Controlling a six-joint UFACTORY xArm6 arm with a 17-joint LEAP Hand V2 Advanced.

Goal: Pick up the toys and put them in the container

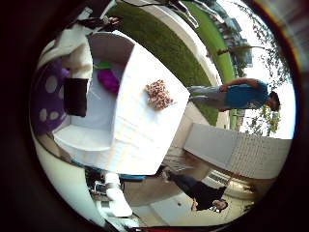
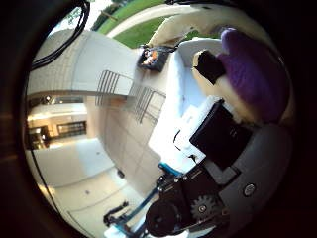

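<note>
Clamped between the white and black fingers [image 2: 218, 134] of the hand [image 2: 208, 198] is a purple toy [image 2: 252, 79] with pale spots, and it is pressed close against the palm, where it fills one side of both palm views. The fingers are curled round it. Just beyond the held toy, a white container [image 1: 120, 53] is seen standing on a white table [image 1: 145, 140]; its open inside is turned toward the palm. Inside the container, a magenta toy [image 1: 108, 79] with a small green top is seen lying against its far wall. On the table top, beside the container, a brown-and-white speckled toy [image 1: 158, 94] is seen lying apart from the hand.
</note>
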